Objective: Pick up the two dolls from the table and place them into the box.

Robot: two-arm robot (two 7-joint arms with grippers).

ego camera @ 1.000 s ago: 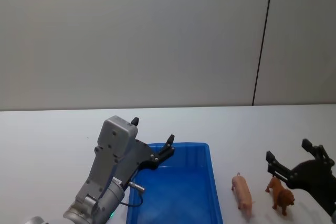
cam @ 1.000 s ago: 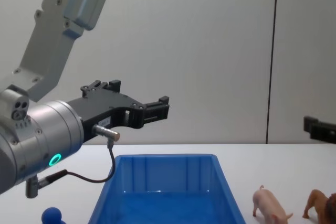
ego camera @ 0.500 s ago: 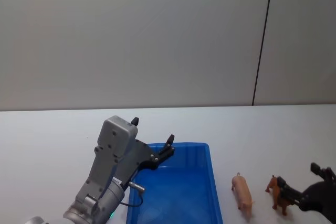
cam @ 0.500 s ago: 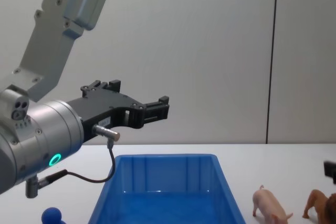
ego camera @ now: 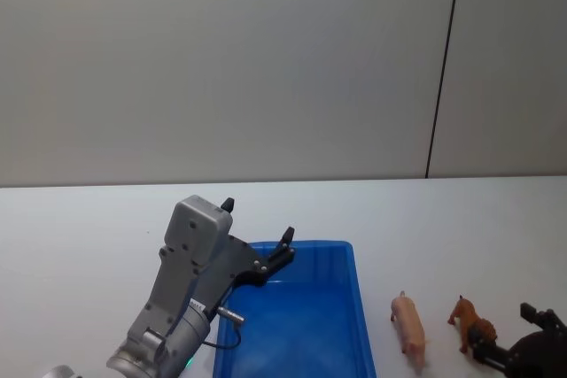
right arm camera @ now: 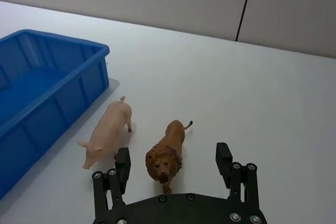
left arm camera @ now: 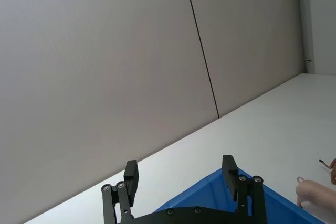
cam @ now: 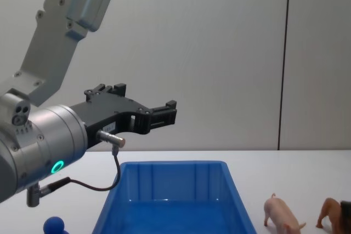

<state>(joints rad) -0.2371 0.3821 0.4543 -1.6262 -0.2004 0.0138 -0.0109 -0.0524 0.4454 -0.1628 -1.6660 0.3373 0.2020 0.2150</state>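
A brown lion (ego camera: 469,334) and a pale pink pig (ego camera: 408,320) stand side by side on the white table (ego camera: 89,236), right of the blue box (ego camera: 359,307). My right gripper (ego camera: 503,329) is low at the near right, open. In the right wrist view its fingers (right arm camera: 173,158) straddle the lion's head end without touching the lion (right arm camera: 169,140). The pig (right arm camera: 107,132) is just outside one finger. My left gripper (ego camera: 258,219) hangs open and empty above the box's far left corner, also seen in the chest view (cam: 145,97) and in its own wrist view (left arm camera: 180,171).
The box (cam: 175,164) holds nothing that I can see. A small blue knob (cam: 54,224) sits at the near left of the table. A grey wall with a dark vertical seam (ego camera: 443,68) stands behind. White tabletop stretches beyond the animals.
My right gripper has dropped lower and drawn back toward the near edge, coming down around the lion. The left arm, box, pig and lion have not moved.
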